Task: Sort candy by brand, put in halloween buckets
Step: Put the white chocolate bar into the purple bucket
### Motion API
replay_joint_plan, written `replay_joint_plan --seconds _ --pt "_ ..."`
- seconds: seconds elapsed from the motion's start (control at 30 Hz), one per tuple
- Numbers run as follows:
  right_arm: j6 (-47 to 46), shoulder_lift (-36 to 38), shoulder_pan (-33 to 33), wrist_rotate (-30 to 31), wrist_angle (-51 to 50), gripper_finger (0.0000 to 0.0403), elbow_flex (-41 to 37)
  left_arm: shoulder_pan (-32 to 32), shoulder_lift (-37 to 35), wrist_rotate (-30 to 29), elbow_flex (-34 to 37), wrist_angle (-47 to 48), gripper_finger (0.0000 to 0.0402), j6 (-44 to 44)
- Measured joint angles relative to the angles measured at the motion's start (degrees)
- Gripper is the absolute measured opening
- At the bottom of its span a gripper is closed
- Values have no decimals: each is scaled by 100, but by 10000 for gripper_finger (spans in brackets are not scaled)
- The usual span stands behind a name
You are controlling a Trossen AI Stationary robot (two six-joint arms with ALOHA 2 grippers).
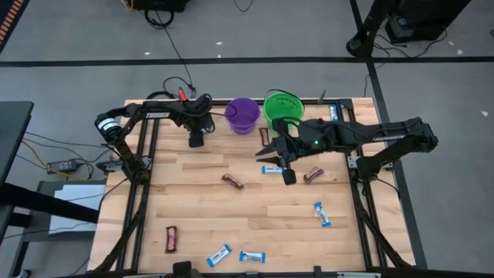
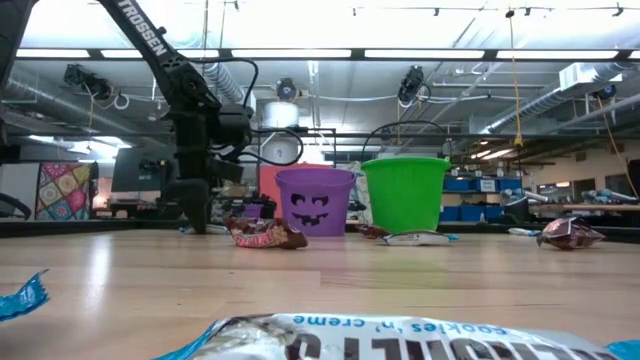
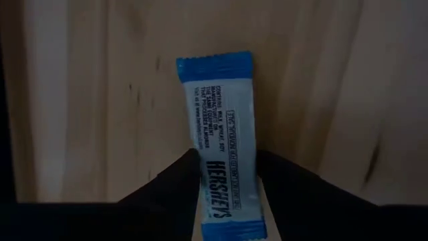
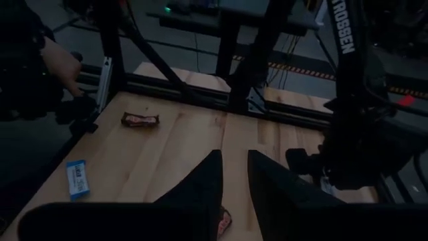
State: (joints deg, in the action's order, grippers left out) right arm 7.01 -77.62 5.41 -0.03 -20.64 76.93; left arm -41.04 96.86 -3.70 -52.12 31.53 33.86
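My left gripper [image 1: 197, 140] points down at the table, just left of the purple bucket [image 1: 243, 114], and is closing on a blue-and-white candy bar [image 3: 219, 144] that it hides in the high view. The green bucket [image 1: 283, 106] stands to the right of the purple one; both rest on their bases [image 2: 315, 200] [image 2: 405, 193]. My right gripper [image 1: 279, 165] hovers open in front of the green bucket and touches nothing. A blue bar [image 1: 272, 169] lies beside its fingers. Brown bars [image 1: 232, 181] [image 1: 312, 176] lie flat on either side. My left gripper is closing its two fingers on the blue-and-white bar across its width, near one end [image 3: 224, 194]. The fingers come from above, pointing down. The bar's printed face shows flat against the wood; it lies on the table.
More bars lie near the table's near edge: brown [image 1: 170, 239], blue [image 1: 219, 255] [image 1: 252, 256], and blue farther right [image 1: 322, 214]. A brown bar [image 1: 264, 137] and a blue one [image 1: 333, 113] lie by the green bucket. A person's hand [image 4: 60, 67] shows beyond the table edge.
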Motion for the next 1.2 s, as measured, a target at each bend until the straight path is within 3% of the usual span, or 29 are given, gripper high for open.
replay_joint_plan --seconds 0.33,0.73,0.93,1.2 --pt "0 0 173 108 45 84 0 17 -11 81 4 138 19 -261" --pt "182 19 175 346 32 84 0 486 -363 100 52 261 12 -409" --pt "322 223 157 391 68 84 -2 828 -1288 -74 42 220 11 -748" --pt "369 652 225 973 -199 84 -2 1112 -3137 -158 28 -193 11 -1460"
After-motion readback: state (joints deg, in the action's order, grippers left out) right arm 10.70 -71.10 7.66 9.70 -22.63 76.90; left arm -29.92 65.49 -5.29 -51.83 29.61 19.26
